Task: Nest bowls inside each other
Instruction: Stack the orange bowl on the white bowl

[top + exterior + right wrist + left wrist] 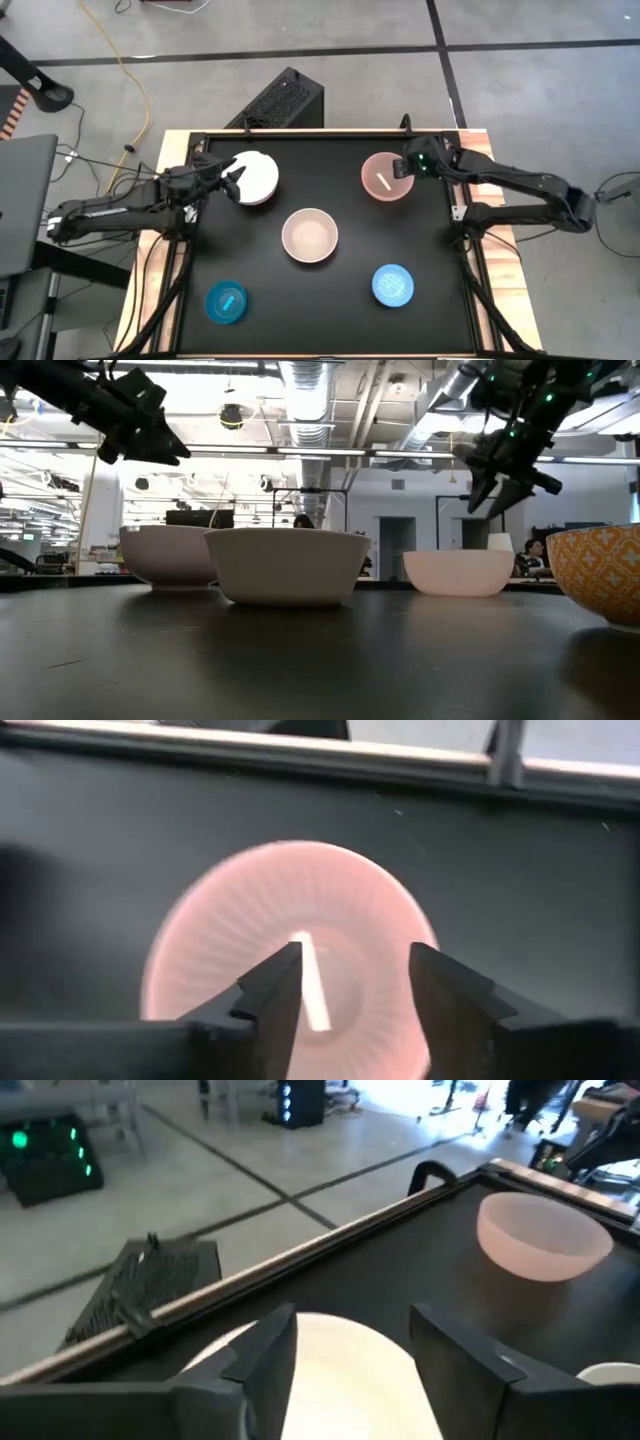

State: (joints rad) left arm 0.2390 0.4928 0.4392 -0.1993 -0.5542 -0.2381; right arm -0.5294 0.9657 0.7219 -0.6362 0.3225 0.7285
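Five bowls sat apart on the dark surface (200,240), none nested. The left claw (232,180) hovered with parted fingers over the white bowl (253,178) at upper left; the right claw (398,166), likewise parted and empty, hung above the pink bowl (383,178) at upper right. The step looked like reaching in to grasp; next, each claw would need to descend astride a rim and close.

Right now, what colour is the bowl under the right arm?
Translucent pink bowl, clearest in the right wrist view.
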